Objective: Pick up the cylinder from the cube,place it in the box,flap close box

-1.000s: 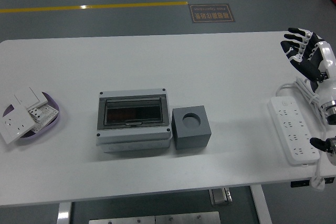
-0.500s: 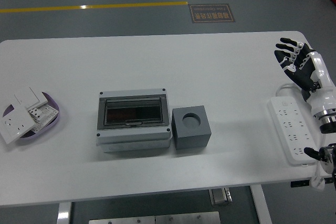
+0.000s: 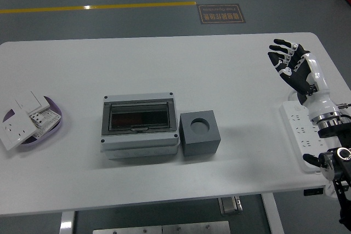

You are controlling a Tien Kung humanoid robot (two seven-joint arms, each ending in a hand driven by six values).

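A dark grey cube (image 3: 200,132) stands mid-table with a grey cylinder (image 3: 200,125) sunk in its round top hole. Touching the cube's left side is a light grey box (image 3: 140,125) whose smoked transparent flap (image 3: 139,115) lies shut. My right hand (image 3: 289,65) hovers over the table's right part, well to the right of the cube, fingers spread and holding nothing. The left arm is out of the picture.
A white power strip (image 3: 303,135) lies along the right edge under my right forearm. A purple dish (image 3: 55,126) with white switch plates sits at the far left edge. No person shows.
My right hand has moved left and a little down, from the table's right edge in toward the middle, fingers still spread. Cube, cylinder and box have stayed put.
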